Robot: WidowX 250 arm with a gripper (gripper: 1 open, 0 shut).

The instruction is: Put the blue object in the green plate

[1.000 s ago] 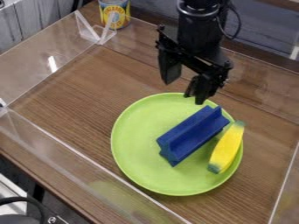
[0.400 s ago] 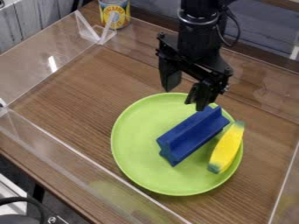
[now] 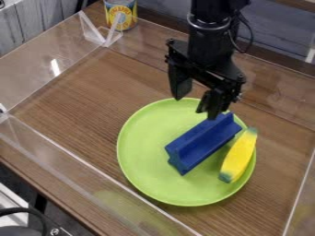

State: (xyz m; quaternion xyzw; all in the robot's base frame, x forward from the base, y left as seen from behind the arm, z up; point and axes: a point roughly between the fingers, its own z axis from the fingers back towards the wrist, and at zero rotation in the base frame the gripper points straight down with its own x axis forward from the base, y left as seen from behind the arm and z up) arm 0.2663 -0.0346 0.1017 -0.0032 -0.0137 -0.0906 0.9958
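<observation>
We see the gripper pointing straight down, its two dark fingers spread wide and holding nothing. It hangs over the far rim of the green plate, which serves as our landmark, with its fingertips just above the far end of the blue object. Whether one fingertip touches that end we cannot tell. The blue object lies flat inside the green plate, right of the plate's centre and running from near its middle toward its far-right rim. Just beside it, nearer the plate's right rim, lies a yellow object, also inside the plate. Beyond the plate, past its far-left side, a clear wall bounds the wooden table, and a yellow-labelled can stands behind that wall. We judge the placing step done, since the block rests in the plate and the jaws are apart. The next move, in our view, calls only for a straight lift clear of the block, without nudging it or its yellow neighbour
</observation>
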